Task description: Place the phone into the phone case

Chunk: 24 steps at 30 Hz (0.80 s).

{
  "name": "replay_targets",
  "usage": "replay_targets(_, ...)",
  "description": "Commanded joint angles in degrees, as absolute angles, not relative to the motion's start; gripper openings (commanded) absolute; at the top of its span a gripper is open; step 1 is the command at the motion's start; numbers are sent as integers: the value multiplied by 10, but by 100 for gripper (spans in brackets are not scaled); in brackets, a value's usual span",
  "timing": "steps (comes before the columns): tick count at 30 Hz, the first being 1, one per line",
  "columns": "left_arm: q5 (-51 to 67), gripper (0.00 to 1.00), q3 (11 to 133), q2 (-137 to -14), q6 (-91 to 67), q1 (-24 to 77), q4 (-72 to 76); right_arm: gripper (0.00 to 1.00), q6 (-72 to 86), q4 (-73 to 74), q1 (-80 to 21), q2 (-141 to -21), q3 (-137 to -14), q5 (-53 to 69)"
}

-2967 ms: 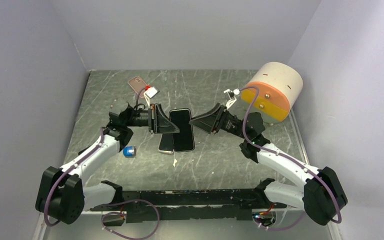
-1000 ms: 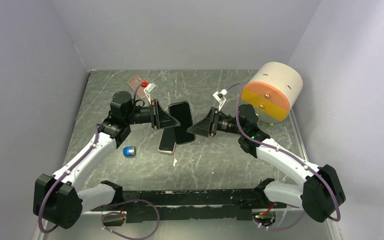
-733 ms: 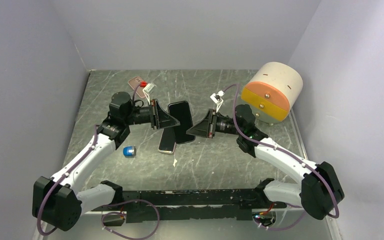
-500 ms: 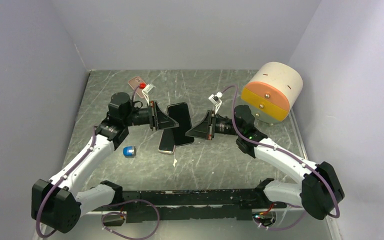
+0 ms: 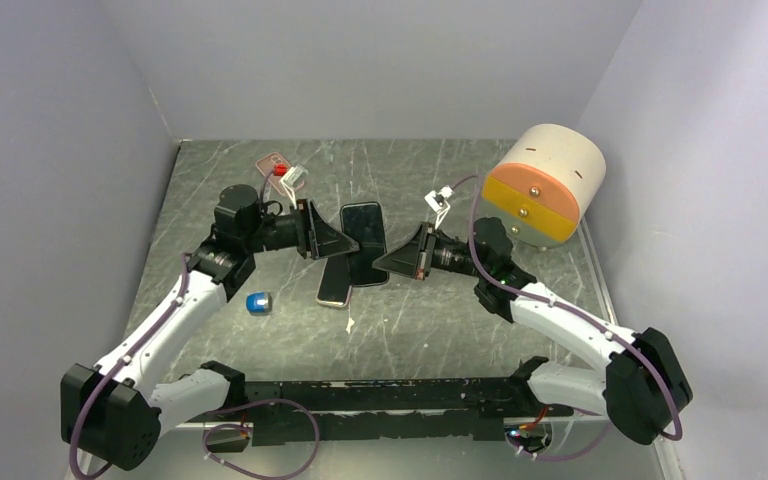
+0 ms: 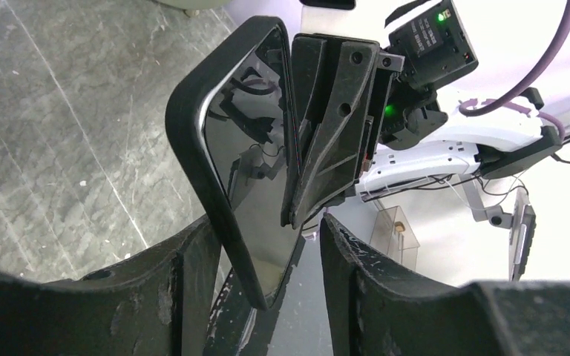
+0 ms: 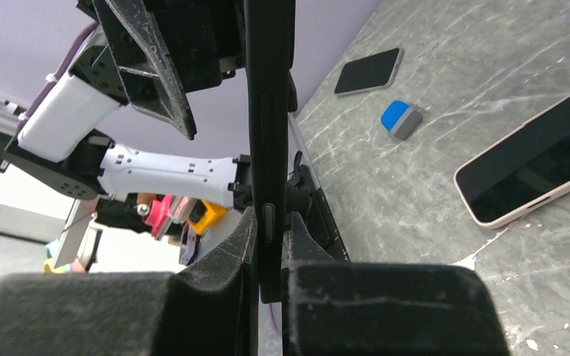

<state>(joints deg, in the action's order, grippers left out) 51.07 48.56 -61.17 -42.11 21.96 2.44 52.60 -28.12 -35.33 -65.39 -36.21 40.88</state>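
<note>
Scuffed grey counter (image 5: 440,320), big cream-and-orange drum (image 5: 550,180) at the far right. Right claw (image 7: 267,237) is clamped on the edge of the black-cased phone (image 6: 245,148), which is up off the counter. Left claw (image 6: 267,248) straddles it, fingers apart. A 2nd phone (image 5: 333,287) lies flat below, with a small blue block (image 5: 258,303) nearby.

White arms (image 5: 165,325), black joints (image 5: 110,420), apparently purple cables (image 6: 548,46)

A robot test cell in a lab is on show. A grey marbled tabletop (image 5: 430,320) is boxed in by plain lilac panels (image 5: 360,70). A left arm (image 5: 165,325) and a right arm (image 5: 570,325) are bolted to a black rail (image 5: 390,395). Purple cables (image 6: 501,106) are strung along them, and a bare circuit board (image 6: 432,37) is lit green.
</note>
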Motion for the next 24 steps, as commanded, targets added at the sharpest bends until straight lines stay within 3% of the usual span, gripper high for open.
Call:
replay_targets(1,520,56,491,-611,-446,221,48,0,537,-355,-350,-613,-353,341)
replay_targets(10,533,64,433,-639,-533,222,150,0,559,-409,-350,-616,-348,304)
replay_targets(24,538,50,424,-675,-561,232,188,0,568,-423,-350,-633,-338,298)
